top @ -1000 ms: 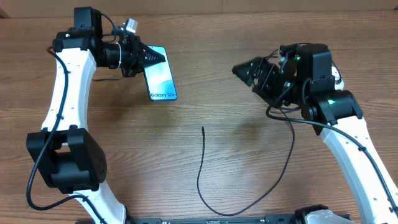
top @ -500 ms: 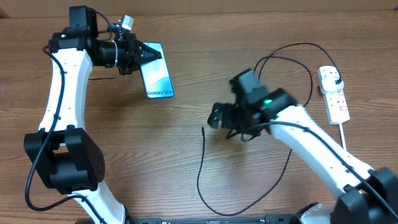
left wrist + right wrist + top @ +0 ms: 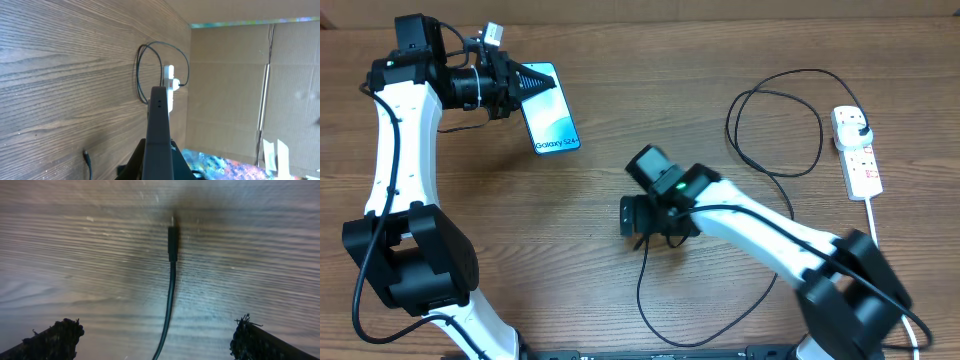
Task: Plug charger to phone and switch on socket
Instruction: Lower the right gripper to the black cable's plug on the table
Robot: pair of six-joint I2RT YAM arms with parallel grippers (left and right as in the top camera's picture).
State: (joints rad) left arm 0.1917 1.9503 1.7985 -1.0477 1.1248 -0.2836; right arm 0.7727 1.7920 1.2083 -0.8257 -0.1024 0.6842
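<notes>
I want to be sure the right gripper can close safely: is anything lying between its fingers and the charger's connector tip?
Nothing visible does. In the right wrist view the right gripper is open, the charger cable runs between its fingers, the connector tip lies just ahead, and only bare wooden table surrounds it.

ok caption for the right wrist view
Open right gripper above the charger tip lying on the wooden table

Bare wooden table (image 3: 500,250) lies open between the slim phone (image 3: 548,112) with the light-blue screen, far left, and the thin black charger cable (image 3: 171,275). The wide-spread right pincer (image 3: 156,339) straddles the cable's tip, with room either side. The cable's loop blocks the white power strip (image 3: 855,150) from the left.
</notes>
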